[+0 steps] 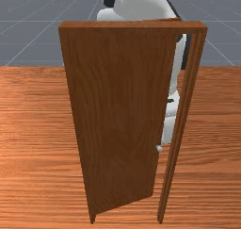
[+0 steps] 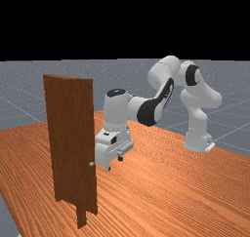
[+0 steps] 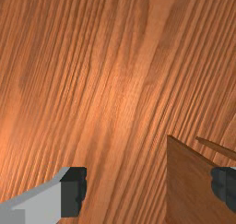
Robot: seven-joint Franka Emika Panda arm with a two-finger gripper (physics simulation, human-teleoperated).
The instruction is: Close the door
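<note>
The door (image 1: 120,119) stands ajar in its frame (image 1: 180,129) on the table (image 1: 33,143) — its edge with the small knob (image 1: 159,149) swung back toward the arm (image 2: 117,111). Near that edge, the end effector (image 2: 114,163) points down — fingers spread wide.

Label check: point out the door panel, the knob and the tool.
Door panel (image 1: 122,115): front view, middle of its broad face.
Knob (image 1: 159,148): front view, middle of its rounded end.
Tool (image 2: 114,163): far view, midway between its fingertips.
</note>
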